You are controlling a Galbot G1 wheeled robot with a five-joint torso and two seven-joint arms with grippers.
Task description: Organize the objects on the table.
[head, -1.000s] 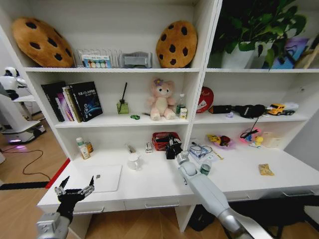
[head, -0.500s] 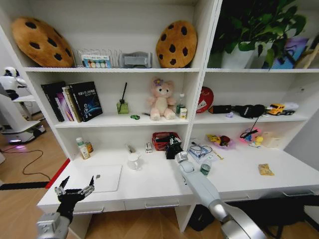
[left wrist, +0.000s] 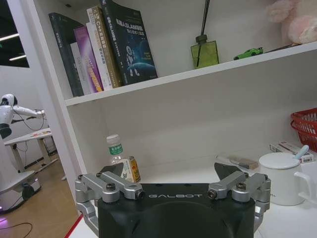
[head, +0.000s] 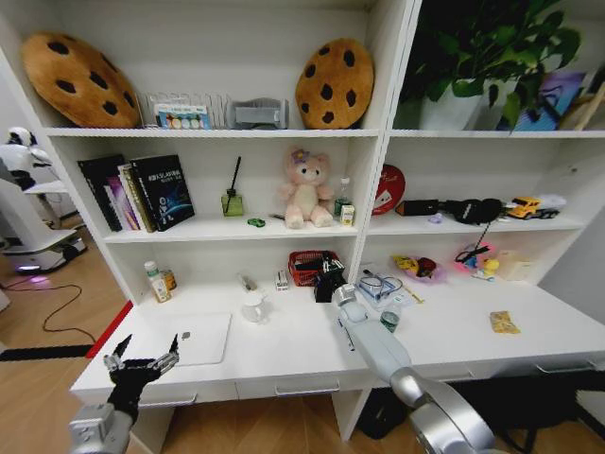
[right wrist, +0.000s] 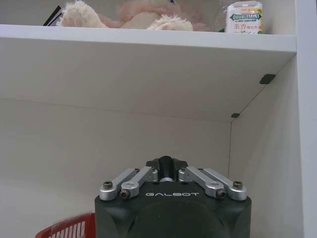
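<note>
The white table [head: 293, 355] carries a thin silver laptop [head: 194, 339] at its left, a small clear bottle with a green label [head: 389, 321] near the middle, and a yellow snack packet [head: 504, 323] at the right. A pen [head: 414, 296] lies by a clear box. My right gripper [head: 328, 277] hovers at the right edge of a red basket [head: 308, 267]; its fingers [right wrist: 166, 166] are shut, and I cannot tell whether they hold anything. Off the table's front left corner my left gripper [head: 142, 363] is open with nothing between its fingers [left wrist: 106, 182].
A white mug [head: 253, 305] stands to the right of the laptop, with two bottles [head: 157, 281] at the back left. A pink dish [head: 419, 269] sits at the back right. The shelf above holds books, a pink teddy bear [head: 306, 188] and a gum pack [right wrist: 246, 17].
My right arm has reached a little farther toward the back, keeping its gripper by the red basket. The left arm has not moved.
</note>
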